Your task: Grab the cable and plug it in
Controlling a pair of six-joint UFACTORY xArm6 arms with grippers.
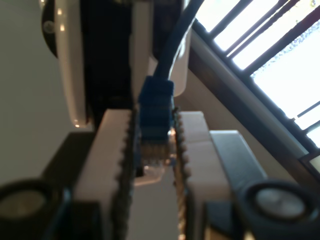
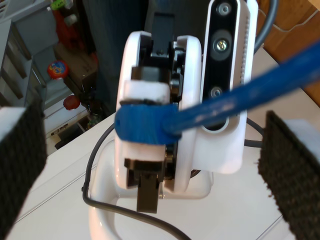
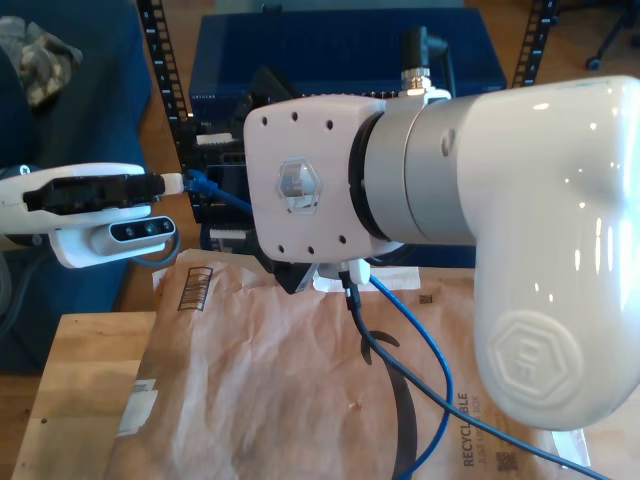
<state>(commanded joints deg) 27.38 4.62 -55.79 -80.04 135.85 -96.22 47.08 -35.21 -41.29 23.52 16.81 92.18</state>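
The cable (image 1: 156, 112) has its blue plug pinched between the serrated white pads of the first gripper (image 1: 154, 165), the contact end pointing along the jaws. In the exterior view the plug (image 3: 197, 181) juts from that gripper at the view's left, and the cord droops across the brown paper mailer (image 3: 260, 390) (printed RECYCLABLE). The second gripper (image 2: 150, 145) stands spread, its dark pads (image 2: 290, 170) well apart, with the cord (image 2: 240, 100) passing between them.
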